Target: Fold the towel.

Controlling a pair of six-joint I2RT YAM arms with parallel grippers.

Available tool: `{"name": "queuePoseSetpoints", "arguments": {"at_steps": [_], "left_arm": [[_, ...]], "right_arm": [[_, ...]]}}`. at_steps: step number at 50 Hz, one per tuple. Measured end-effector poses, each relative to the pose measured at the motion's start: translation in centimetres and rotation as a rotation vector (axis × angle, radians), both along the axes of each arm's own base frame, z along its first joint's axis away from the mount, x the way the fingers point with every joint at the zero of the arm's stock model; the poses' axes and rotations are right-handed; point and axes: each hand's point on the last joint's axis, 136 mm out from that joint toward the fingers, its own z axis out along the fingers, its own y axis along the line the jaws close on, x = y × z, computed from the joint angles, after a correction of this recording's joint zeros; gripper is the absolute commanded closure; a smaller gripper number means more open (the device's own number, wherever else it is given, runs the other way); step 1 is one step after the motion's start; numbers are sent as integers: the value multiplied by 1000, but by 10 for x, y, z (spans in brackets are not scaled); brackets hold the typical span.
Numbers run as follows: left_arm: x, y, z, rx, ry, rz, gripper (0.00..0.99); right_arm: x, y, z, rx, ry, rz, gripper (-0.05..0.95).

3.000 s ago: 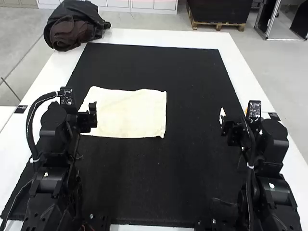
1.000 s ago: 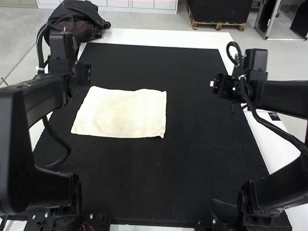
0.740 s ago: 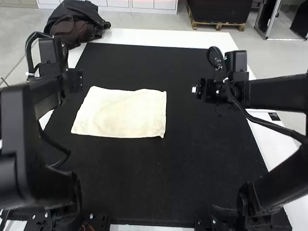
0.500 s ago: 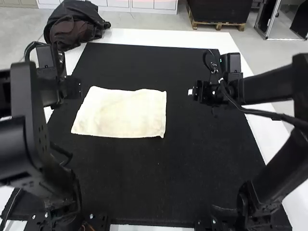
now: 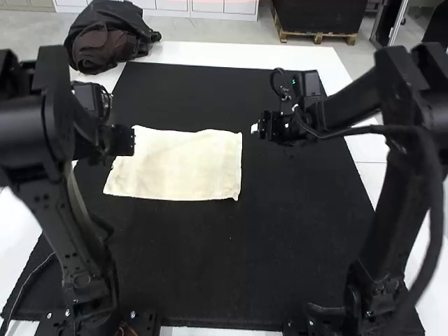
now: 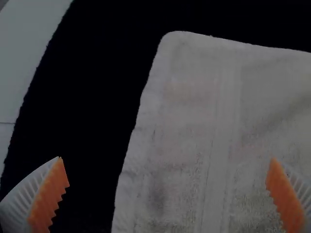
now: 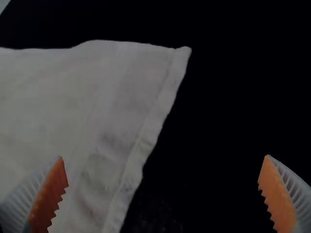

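Locate the towel [image 5: 182, 168] on the black mat [image 5: 210, 273], laid out nearly flat and roughly rectangular, with a few shallow creases and slightly uneven edges. Treat as spread; from these views, cannot tell the number of layers.

At the towel's far-left corner, find the left gripper [image 5: 123, 140], empty, with fingers set wide apart on either side of the towel's left edge. Just beside the towel's far-right corner, find the right gripper [image 5: 259, 130], likewise empty and unclosed, with one finger over cloth and the other over mat.

Note the change: compared with one second ago, left gripper shifted nearer the towel's far-left corner; right gripper brought in from farther to the towel's right. No visible displacement of the towel. Read as an approach to the two far corners, with folding still to begin from the present layout.

Next, probably lower both grippers, pinch both corners, then carry the far edge toward the near edge. Guard against shallow pinching, dropped corners and a skewed fold.

Beyond the towel and to the left, disregard the dark bundle [image 5: 108, 38] on the white table [image 5: 210, 52].
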Motion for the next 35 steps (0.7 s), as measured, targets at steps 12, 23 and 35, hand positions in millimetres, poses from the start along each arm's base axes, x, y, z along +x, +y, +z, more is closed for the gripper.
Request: {"name": "queuePoseSetpoints", "arguments": {"at_steps": [12, 23, 35], "left_arm": [[35, 0, -5, -4, -37, -36, 41], [50, 3, -35, -18, 15, -43, 41], [66, 7, -49, -10, 35, -54, 46]], "right_arm": [[18, 10, -15, 2, 23, 9, -7], [28, 15, -32, 4, 55, 9, -7], [38, 21, -45, 11, 78, 14, -7]]}}
